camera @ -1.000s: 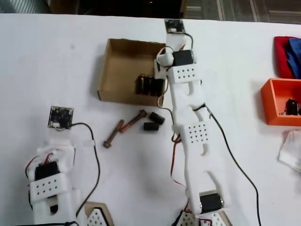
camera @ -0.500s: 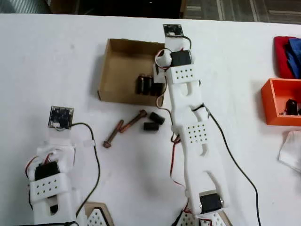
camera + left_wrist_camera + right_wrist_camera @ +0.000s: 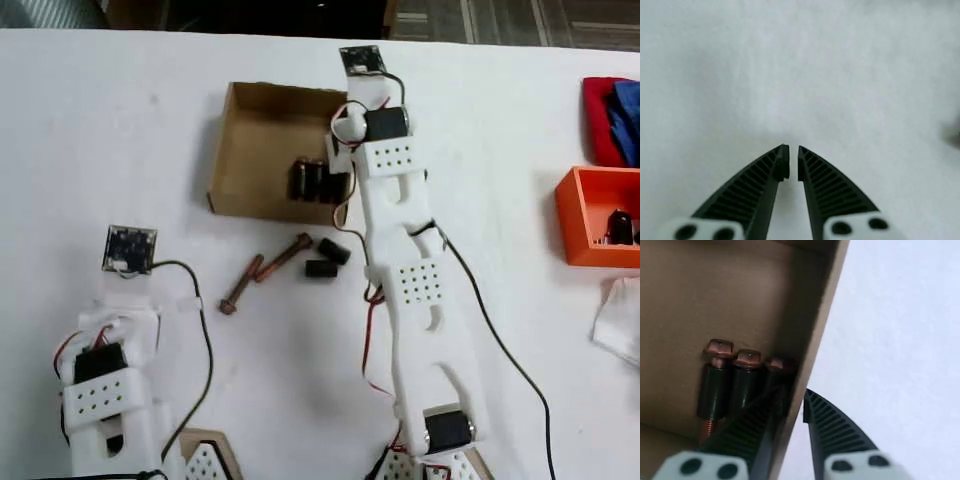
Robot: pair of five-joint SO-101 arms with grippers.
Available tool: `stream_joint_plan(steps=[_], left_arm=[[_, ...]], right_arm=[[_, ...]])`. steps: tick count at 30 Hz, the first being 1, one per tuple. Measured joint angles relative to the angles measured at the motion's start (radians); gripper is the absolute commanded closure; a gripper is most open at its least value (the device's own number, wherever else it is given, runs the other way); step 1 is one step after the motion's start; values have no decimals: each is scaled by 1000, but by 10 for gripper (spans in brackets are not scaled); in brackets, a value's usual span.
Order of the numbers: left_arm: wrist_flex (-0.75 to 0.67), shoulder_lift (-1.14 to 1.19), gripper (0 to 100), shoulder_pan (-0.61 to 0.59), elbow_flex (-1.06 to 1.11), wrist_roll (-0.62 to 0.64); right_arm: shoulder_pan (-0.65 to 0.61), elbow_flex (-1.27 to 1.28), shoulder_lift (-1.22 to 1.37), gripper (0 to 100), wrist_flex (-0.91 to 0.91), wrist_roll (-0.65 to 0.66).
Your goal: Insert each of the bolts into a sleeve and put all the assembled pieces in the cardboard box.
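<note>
The left arm [image 3: 105, 390] stands by the near left corner of the tabletop [image 3: 120, 120]. The left pincer [image 3: 790, 162] hangs over the bare white surface. Its jaws are drawn to a narrow slit and hold nothing.

More to the middle, the cardboard box [image 3: 225, 150] sits toward the far edge. Three assembled pieces [image 3: 318, 180], copper bolts in black sleeves, lie side by side in its near right corner.

Between the box and the near edge, a loose bolt [image 3: 243, 284] and a second bolt [image 3: 285, 257] lie slanted, just beside each other. Right of them are two empty black sleeves [image 3: 334, 250], close together.

The right arm [image 3: 420, 300] reaches from the near edge up to the box. The right pincer [image 3: 797, 402] is over the box's right wall, one finger inside and one outside, almost closed and empty.

At the right edge is an orange bin [image 3: 575, 215].
</note>
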Motion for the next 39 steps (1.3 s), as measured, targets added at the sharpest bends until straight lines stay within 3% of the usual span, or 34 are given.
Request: stream_joint_plan(steps=[6,12,23,32,39], left_arm=[[0,0,941,0,0,0],[0,0,941,0,0,0],[0,0,941,-2,0,0],[0,0,941,0,0,0],[0,0,941,0,0,0]], right_arm=[[0,0,0,971,5,-20],[-11,0,-2,821,71,-172],[-55,41,-123,932,75,-193],[-58,408,-330,879,75,-199],[-55,549,-376,877,75,-201]])
